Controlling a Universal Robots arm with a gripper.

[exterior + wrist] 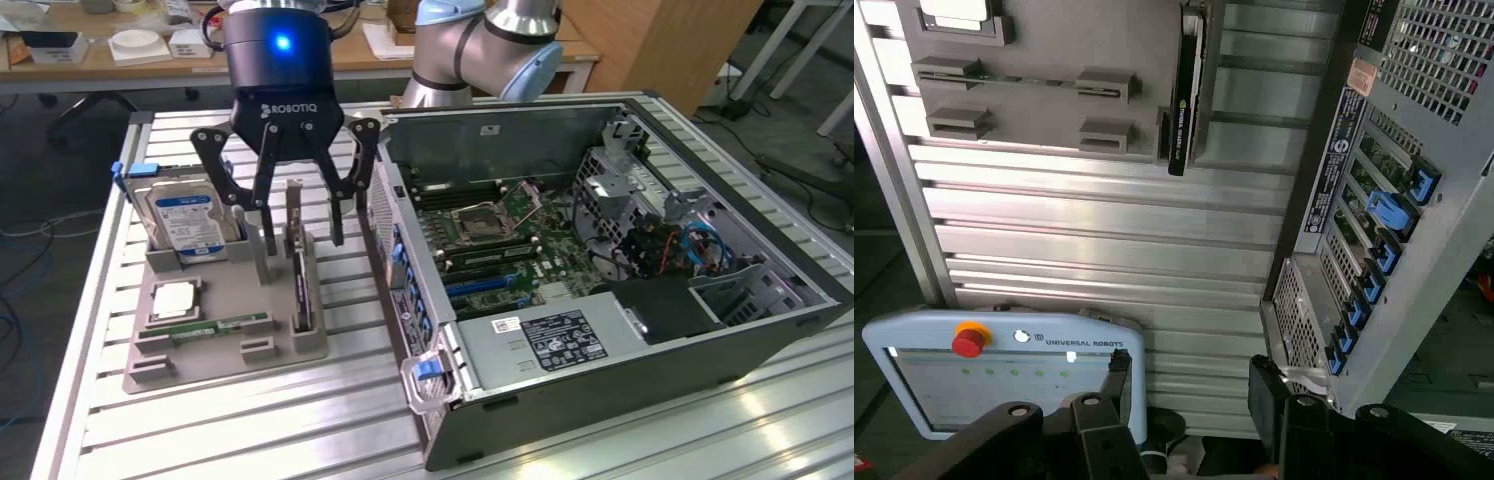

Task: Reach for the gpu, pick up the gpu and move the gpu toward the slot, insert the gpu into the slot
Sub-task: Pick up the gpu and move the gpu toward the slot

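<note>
The gpu is a thin dark card standing on its edge in a groove of the grey holder at the exterior view's left. My gripper hangs high above and past the card's near end, open, with one finger on each side and a gap between them and the card. In the wrist view the gpu shows as a dark labelled edge, and the gripper fingers stand wide apart with nothing between them. The slot lies on the green motherboard inside the open computer case.
A silver hard drive stands in the holder beside the gpu; a processor and a memory stick lie nearer. The case wall rises close to the gripper. A teach pendant lies beyond the table edge.
</note>
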